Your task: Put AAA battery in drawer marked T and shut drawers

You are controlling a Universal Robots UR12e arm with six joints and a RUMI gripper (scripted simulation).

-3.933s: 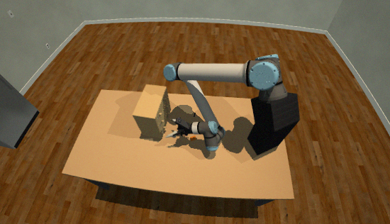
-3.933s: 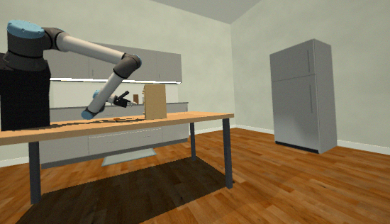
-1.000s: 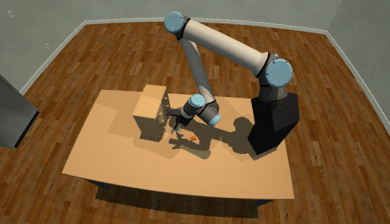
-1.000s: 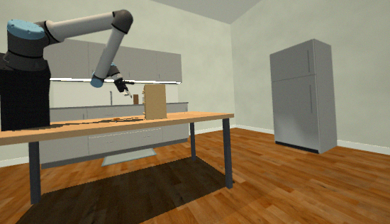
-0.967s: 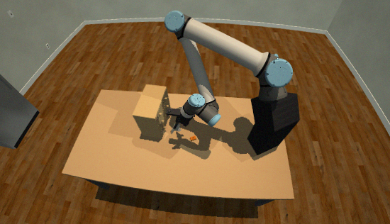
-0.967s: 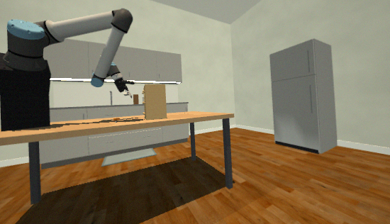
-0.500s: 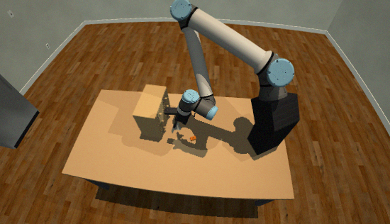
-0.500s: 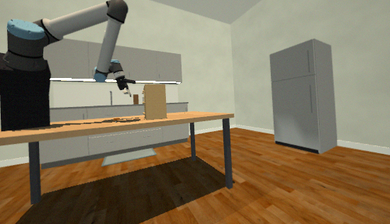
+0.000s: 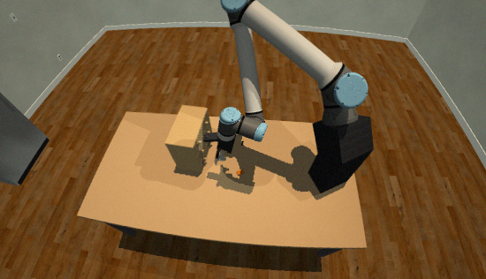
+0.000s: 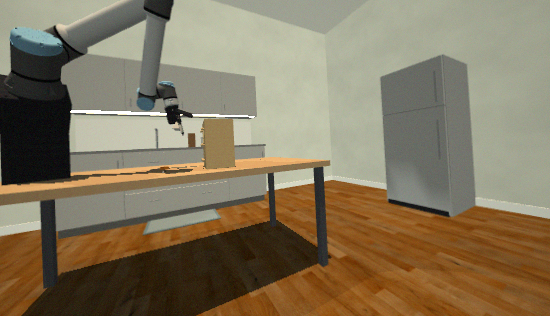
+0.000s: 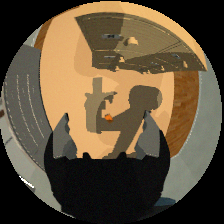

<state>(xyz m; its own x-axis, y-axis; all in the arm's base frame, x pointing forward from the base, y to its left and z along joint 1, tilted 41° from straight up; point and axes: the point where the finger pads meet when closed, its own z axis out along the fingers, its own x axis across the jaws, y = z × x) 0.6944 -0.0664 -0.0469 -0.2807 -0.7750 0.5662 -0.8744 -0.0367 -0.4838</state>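
The wooden chest [image 9: 187, 125] [image 10: 219, 143] [image 11: 150, 47] stands upright on the table [image 9: 212, 214] [image 10: 280, 163] [image 11: 60, 75]. Its knobbed drawer fronts face the arm's base and look shut. The label plates are too small to read, so I cannot tell which drawer is T. A small orange object [image 9: 239, 172] [image 10: 164, 168] [image 11: 108, 117] lies on the table in front of the chest, within the arm's shadow. I cannot tell whether it is the AAA battery. My gripper [image 9: 229, 153] [image 10: 180, 131] [image 11: 105, 111] is open and empty, pointing down, well above the table in front of the drawers.
The arm's black base [image 9: 342, 152] [image 10: 36, 137] stands at the table end opposite the chest. The wrist camera's black mount reaches close to the drawer fronts. A fridge [image 10: 417, 137] and kitchen cabinets [image 10: 175, 189] stand away from the table.
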